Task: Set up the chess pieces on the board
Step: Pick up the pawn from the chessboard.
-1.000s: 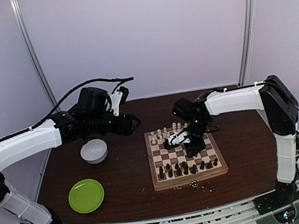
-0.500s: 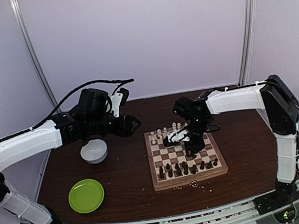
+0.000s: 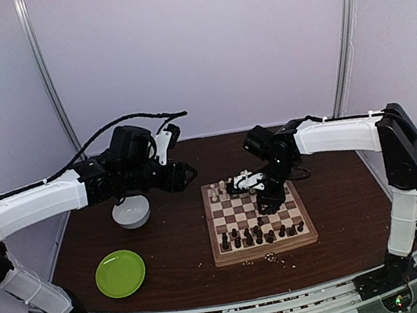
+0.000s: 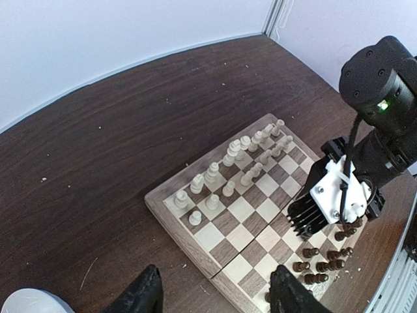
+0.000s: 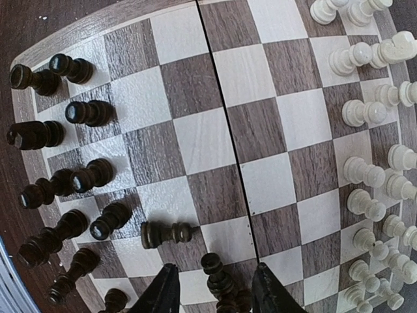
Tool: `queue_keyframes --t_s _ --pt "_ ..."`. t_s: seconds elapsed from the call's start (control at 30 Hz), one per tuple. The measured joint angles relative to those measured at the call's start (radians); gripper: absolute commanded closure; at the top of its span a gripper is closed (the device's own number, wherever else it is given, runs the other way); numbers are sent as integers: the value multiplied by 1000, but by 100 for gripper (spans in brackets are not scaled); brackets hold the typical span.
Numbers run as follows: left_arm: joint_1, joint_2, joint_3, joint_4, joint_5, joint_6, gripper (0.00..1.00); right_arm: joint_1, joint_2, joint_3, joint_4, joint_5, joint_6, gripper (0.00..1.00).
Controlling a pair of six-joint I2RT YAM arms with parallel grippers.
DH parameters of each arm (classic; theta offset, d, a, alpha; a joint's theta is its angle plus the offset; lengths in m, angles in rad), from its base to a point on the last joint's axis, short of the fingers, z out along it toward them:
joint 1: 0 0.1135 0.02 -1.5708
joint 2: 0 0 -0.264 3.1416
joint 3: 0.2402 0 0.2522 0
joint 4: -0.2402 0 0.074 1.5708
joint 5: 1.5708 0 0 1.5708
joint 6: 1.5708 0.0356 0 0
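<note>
Right hand (image 5: 215,292) apart, straddling a dark piece (image 5: 214,266) on the board (image 5: 267,134) (likely placing it). Left hand (image 4: 215,293) apart, empty, parked clear.

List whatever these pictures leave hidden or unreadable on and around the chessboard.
- Right wrist view: the dark pieces between the fingers of the right gripper run off the bottom edge, so their count is unclear.
- Left wrist view: the right gripper covers part of the dark rows on the board.
- Top view: pieces too small to tell types.
- Top view: the far rim of the white bowl is behind the left arm.
</note>
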Motion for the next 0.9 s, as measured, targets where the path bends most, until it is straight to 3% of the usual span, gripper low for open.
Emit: queue_keyframes --t_s 0.33,0.5,0.9 --pt "1 6 6 -6 -1 -8 45 18 32 66 -12 3 68 66" --pt "0 118 114 -85 45 1 49 -10 19 69 -29 -25 87 66" --pt "-122 402 344 -211 129 39 49 -189 -315 -53 -18 -105 147 66"
